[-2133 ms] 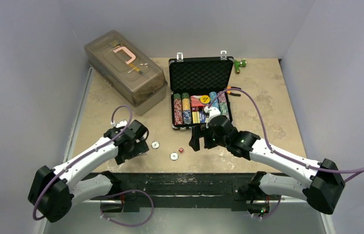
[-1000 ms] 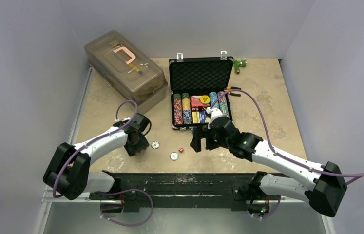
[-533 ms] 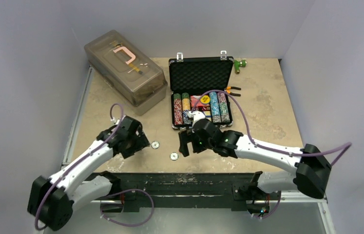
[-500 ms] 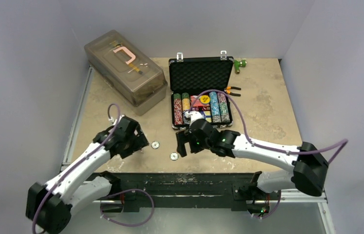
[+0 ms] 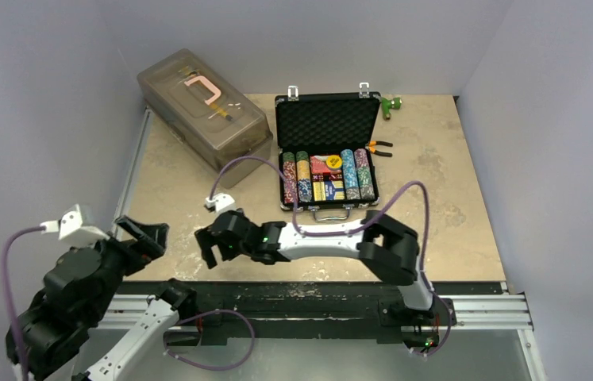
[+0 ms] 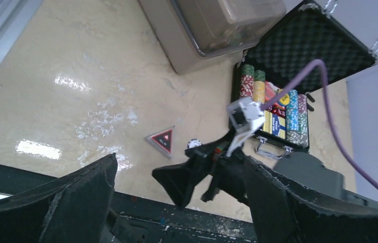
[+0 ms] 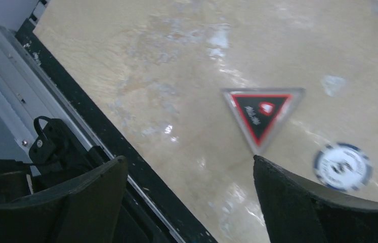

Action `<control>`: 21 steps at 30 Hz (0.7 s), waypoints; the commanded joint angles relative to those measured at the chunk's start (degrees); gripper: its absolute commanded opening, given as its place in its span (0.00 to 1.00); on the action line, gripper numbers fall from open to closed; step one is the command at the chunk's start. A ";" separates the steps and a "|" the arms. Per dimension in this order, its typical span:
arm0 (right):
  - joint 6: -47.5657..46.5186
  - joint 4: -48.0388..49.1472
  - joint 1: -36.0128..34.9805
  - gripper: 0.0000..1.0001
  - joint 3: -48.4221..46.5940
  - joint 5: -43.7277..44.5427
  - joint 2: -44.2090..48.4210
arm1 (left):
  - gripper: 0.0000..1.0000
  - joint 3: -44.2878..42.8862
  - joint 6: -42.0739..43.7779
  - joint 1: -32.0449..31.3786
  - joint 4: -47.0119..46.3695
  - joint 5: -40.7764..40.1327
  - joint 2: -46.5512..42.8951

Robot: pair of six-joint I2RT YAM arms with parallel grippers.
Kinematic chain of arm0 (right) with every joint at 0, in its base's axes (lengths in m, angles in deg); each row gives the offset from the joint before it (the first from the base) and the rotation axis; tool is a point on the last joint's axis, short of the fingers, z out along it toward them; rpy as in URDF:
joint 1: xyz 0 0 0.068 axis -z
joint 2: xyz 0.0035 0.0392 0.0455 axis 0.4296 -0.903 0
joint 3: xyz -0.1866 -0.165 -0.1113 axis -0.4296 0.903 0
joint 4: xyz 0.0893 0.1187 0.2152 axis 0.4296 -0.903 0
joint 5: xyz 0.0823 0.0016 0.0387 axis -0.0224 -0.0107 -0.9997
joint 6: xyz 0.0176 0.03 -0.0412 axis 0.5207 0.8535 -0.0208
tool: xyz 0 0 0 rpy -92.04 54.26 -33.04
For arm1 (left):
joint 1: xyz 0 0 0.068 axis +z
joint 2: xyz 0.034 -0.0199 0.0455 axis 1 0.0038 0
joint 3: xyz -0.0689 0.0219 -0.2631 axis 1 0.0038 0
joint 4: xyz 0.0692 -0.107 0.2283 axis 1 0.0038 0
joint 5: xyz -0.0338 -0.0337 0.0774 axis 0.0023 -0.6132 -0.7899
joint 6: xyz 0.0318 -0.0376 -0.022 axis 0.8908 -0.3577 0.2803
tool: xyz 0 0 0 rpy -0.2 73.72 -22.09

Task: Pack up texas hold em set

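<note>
Up front the left gripper (image 5: 144, 236) is lifted off the table (image 5: 436, 182), jaws spread, holding nothing. The right gripper (image 5: 213, 246), jaws also wide, hovers near a triangular token (image 7: 261, 114) and a white chip (image 7: 342, 167). Farther back, the briefcase (image 5: 326, 119) lies open, chip rows (image 5: 303, 178) inside.

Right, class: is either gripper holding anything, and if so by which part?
Nothing is held. The left gripper and right gripper are both open and empty; the triangular marker and white chip lie free on the table.

Beige table (image 5: 436, 182) carries briefcase (image 5: 326, 123), grey box (image 5: 202, 111), triangle (image 7: 261, 112), chip (image 7: 342, 166).
</note>
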 commanded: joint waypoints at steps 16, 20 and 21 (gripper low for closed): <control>-11.55 -5.51 -0.31 0.60 -36.65 3.49 -29.14 | 0.93 3.86 10.20 0.22 0.99 3.79 -6.87; -12.80 -6.93 0.33 0.60 -34.31 4.57 -29.04 | 0.93 4.99 11.47 0.28 0.28 3.76 -6.89; -12.97 -7.12 0.38 0.60 -33.08 4.58 -28.50 | 0.93 5.53 11.75 0.22 -0.03 3.74 -7.11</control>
